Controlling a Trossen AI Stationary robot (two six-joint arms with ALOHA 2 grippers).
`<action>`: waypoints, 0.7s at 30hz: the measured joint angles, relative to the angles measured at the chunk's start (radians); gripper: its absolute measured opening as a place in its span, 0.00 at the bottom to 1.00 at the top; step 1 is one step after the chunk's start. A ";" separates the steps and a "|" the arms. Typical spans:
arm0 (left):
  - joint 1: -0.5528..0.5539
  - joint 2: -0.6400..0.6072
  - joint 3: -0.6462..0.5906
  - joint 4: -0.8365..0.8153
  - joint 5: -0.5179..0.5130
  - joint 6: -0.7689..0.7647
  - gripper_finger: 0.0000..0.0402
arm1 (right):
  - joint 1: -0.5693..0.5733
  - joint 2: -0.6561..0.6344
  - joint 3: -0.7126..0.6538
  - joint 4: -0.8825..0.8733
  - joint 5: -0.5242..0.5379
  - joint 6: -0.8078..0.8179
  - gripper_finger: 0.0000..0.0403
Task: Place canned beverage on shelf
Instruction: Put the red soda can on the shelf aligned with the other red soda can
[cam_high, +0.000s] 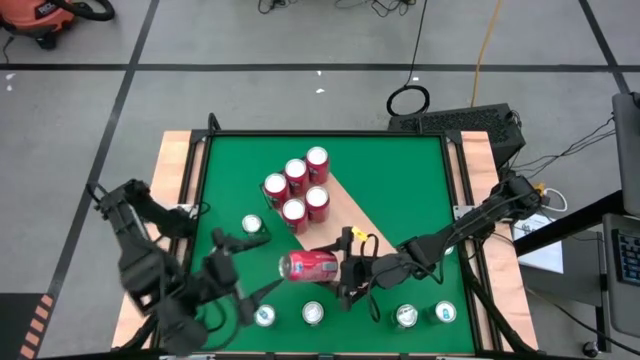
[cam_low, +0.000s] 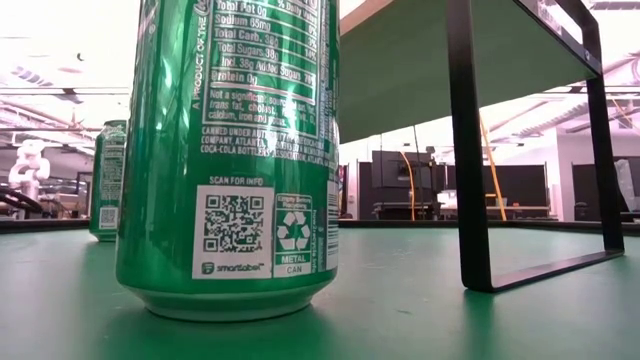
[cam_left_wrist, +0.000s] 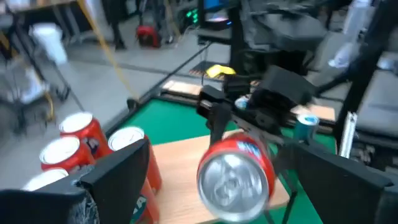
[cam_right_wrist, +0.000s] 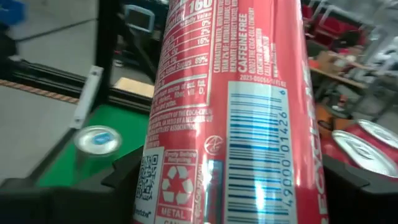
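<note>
From above, the right gripper (cam_high: 345, 270) at lower centre of the frame is closed around a red can (cam_high: 309, 265) held sideways over the near corner of the shelf (cam_high: 345, 215); it should pass the can to the left gripper. The left gripper (cam_high: 232, 262) moves at lower left, fingers spread and empty. The left wrist view shows the can's silver end (cam_left_wrist: 235, 179) above the board, and only the low view the shelf's dark leg (cam_low: 468, 150).

five upright red cans (cam_high: 297, 186) crowd shelf's (cam_high: 352, 220) far corner, near half bare
</note>
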 joint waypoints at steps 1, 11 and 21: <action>-0.023 0.001 0.000 -0.002 -0.012 0.024 0.98 | 0.000 -0.007 0.000 -0.014 -0.018 0.005 0.73; -0.150 0.048 -0.230 0.026 -0.231 -0.130 0.98 | -0.079 -0.025 -0.050 0.131 -0.433 0.089 0.73; -0.096 0.075 -0.370 0.302 -0.302 -0.057 0.98 | -0.135 -0.025 -0.193 0.542 -0.643 0.140 0.73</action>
